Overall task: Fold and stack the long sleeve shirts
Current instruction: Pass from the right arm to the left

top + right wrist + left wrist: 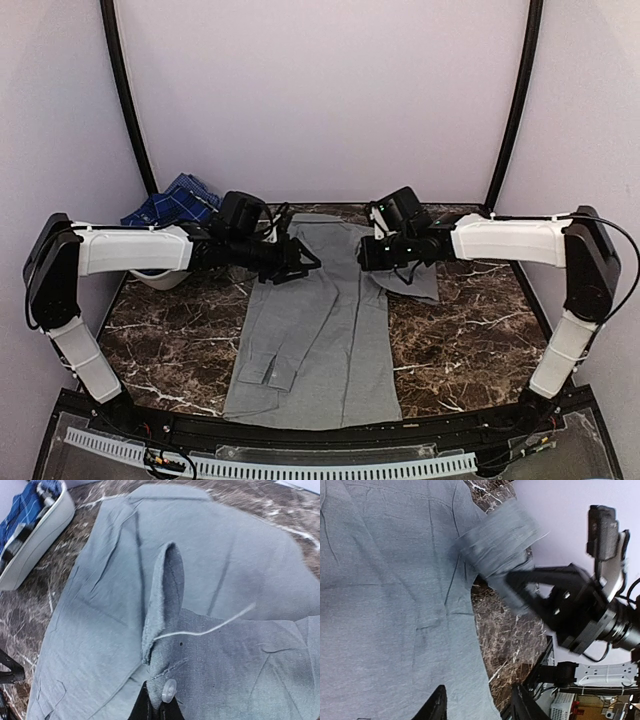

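The mid-grey shirt lies flat on the dark marble table, collar at the far side. My right gripper is shut on the shirt's right sleeve cuff beside a clear button and holds it lifted over the shirt's upper right. The left wrist view shows that cuff raised in the right gripper. My left gripper is open and empty over the shirt's upper left; its fingers hang well above the shirt's fabric. The blue plaid shirt lies bunched in the basket at the back left.
The white oval basket stands at the table's left edge, also in the right wrist view. Bare marble shows on both sides of the shirt. Black frame posts rise at the back corners.
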### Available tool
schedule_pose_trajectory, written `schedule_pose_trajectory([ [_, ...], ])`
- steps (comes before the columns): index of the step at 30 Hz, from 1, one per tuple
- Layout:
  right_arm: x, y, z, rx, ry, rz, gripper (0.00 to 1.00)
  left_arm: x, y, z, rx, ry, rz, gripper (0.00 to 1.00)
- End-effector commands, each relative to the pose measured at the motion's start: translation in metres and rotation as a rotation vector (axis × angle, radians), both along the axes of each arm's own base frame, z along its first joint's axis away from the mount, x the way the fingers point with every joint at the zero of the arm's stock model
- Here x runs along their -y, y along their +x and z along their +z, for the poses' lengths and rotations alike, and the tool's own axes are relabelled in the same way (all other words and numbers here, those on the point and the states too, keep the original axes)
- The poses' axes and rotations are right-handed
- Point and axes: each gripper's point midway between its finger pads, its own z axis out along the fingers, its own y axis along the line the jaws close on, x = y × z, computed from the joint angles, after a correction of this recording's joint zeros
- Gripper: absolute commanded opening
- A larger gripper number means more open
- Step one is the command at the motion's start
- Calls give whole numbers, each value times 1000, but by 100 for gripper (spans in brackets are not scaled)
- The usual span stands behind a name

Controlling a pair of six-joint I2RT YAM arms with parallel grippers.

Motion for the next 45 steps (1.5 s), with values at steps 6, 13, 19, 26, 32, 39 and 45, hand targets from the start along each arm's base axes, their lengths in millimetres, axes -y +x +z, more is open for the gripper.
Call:
schedule_pose_trajectory([
  [6,-100,-26,-10,-20,120,183,0,0,15,-5,-82,-116,119,47],
  [13,-116,-41,-20,-6,79,237,1,-1,26,-11,-103,-122,168,57],
  [19,-122,-45,-23,41,27,259,2,-3,37,-31,-114,-36,199,63],
  [26,-124,-49,-28,92,-84,297,6,5,47,-43,-129,-4,196,62],
  [32,-120,-50,-29,102,-111,301,9,2,47,-52,-135,35,196,32],
  [39,-103,-47,-18,134,-152,262,29,0,54,-42,-76,70,188,0],
  [45,-55,-36,10,149,-118,150,61,-16,75,-3,59,117,213,0],
])
